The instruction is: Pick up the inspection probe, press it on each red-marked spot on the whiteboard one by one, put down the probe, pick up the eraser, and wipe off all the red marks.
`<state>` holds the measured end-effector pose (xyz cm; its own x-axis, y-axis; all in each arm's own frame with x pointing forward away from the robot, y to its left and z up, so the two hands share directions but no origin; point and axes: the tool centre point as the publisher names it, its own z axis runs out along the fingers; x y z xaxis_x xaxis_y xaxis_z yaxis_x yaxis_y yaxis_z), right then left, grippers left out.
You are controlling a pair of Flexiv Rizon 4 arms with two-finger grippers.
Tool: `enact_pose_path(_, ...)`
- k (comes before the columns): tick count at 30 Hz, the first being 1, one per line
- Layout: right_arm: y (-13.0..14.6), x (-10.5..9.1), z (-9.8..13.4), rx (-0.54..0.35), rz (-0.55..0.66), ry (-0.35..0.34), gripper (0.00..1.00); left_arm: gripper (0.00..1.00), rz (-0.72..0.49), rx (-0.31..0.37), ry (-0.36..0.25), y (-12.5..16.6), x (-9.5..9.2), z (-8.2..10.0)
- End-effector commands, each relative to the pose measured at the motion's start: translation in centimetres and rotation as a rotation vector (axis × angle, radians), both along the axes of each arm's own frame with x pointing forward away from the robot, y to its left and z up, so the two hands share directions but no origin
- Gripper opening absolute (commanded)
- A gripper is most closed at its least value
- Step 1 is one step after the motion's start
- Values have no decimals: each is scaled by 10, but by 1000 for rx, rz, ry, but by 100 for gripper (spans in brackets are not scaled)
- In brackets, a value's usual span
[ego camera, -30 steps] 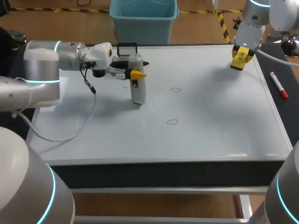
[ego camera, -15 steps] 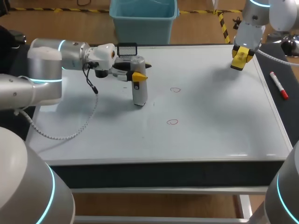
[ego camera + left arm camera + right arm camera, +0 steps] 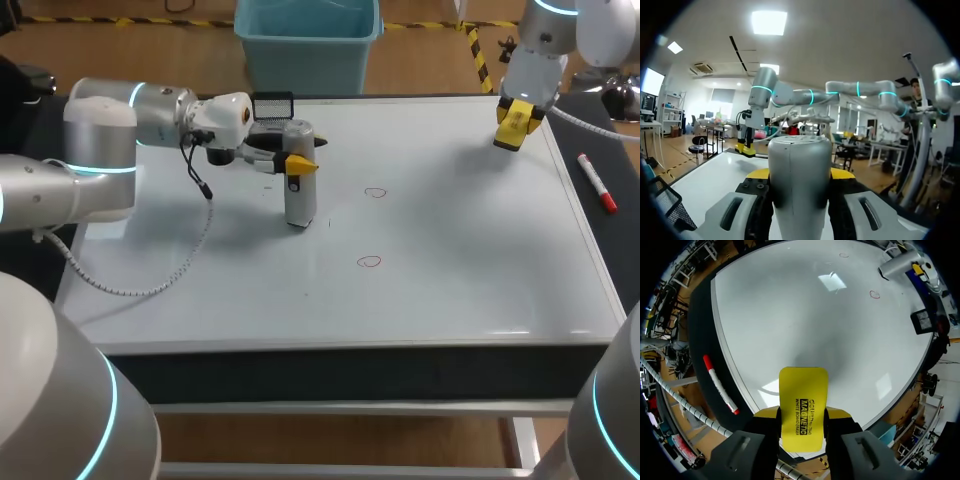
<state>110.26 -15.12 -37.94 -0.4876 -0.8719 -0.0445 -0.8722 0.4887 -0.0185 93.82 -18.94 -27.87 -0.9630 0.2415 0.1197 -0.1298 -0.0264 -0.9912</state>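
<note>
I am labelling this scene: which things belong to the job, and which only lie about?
Job: inspection probe, eraser, far red mark, near red mark, whiteboard.
Lying about: red marker, black mesh basket.

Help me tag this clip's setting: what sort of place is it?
Probably a robotics lab bench: a whiteboard with red marks, the left tool holding a probe, the right tool holding an eraser.

Dark-topped table (image 3: 350, 375) on a pale metal frame (image 3: 350, 408), black margin along front and right edges.
</note>
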Motion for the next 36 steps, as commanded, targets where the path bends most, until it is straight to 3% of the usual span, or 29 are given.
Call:
enact_pose_path(1, -1, 0, 2, -3, 3, 0, 0, 0, -6, -4, -1, 0, 2, -3)
enact_pose_path(21, -1, 0, 2, -3, 3, 0, 0, 0, 33, -24, -9, 14, 2, 6)
enact_pose_path(26, -1, 0, 2, -3, 3, 0, 0, 0, 98, -41, -22, 37, 14, 17)
enact_pose_path(36, -1, 0, 2, -3, 3, 0, 0, 0, 256, -5, -57, 95, 49, 29)
